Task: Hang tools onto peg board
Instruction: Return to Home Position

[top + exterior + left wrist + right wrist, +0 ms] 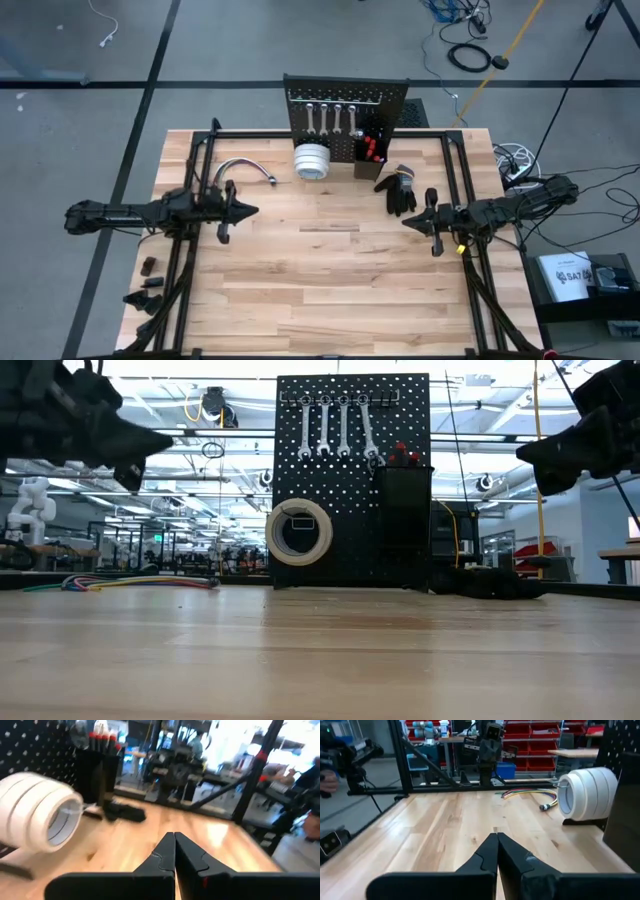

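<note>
Peg board (pixel 386 104) stands beyond and between left pincer (pixel 251 210) and right pincer (pixel 405 223).

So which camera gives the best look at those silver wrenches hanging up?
The low view: it faces the peg board head-on, so the four wrenches hang in a clear row along its top. The high view looks down on them, so they appear shortened. Neither wrist view shows them clearly.
</note>
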Available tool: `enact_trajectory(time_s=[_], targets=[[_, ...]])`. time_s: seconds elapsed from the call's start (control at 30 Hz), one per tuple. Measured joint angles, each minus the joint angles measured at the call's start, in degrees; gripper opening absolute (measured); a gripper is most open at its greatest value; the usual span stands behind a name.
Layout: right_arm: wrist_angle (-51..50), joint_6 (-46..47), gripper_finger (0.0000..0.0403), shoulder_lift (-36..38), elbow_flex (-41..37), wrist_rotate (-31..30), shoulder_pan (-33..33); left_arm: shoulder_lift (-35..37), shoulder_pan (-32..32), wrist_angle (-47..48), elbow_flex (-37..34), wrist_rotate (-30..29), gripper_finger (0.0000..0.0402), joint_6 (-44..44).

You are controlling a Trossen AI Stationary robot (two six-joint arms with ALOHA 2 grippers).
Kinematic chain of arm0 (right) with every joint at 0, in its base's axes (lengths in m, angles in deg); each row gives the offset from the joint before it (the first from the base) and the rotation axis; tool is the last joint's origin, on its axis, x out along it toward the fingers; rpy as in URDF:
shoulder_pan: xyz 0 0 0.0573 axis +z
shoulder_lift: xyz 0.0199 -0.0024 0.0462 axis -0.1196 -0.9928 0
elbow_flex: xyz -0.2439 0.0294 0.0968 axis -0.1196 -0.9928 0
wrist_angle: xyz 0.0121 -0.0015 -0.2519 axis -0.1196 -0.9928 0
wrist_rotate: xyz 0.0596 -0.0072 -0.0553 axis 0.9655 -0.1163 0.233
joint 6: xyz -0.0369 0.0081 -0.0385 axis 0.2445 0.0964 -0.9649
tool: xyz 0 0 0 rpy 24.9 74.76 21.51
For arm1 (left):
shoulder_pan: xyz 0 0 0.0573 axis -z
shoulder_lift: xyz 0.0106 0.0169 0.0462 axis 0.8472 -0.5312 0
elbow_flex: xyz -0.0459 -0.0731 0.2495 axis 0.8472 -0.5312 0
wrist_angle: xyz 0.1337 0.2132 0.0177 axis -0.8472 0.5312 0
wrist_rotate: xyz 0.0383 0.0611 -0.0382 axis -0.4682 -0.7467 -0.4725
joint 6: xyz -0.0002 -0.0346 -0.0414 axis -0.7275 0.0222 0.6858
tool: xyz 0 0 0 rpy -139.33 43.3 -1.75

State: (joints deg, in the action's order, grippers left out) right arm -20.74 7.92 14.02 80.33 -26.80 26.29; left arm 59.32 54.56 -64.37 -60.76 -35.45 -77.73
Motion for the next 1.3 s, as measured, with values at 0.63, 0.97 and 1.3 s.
enact_trajectory(time_s=[0.63,0.97,1.3], targets=[[0.0,-4.1,0.0000,0.1,0.0,0.2,0.0,0.0,0.0,5.6,0.0,-8.4,0.0000,-2.0],[0.0,-4.1,0.0000,0.1,0.0,0.2,0.0,0.0,0.0,5.6,-0.1,-8.2,0.0000,-2.0],[-0.1,-4.1,0.0000,0.1,0.0,0.3,0.0,0.0,0.0,5.6,-0.1,-8.2,0.0000,-2.0]])
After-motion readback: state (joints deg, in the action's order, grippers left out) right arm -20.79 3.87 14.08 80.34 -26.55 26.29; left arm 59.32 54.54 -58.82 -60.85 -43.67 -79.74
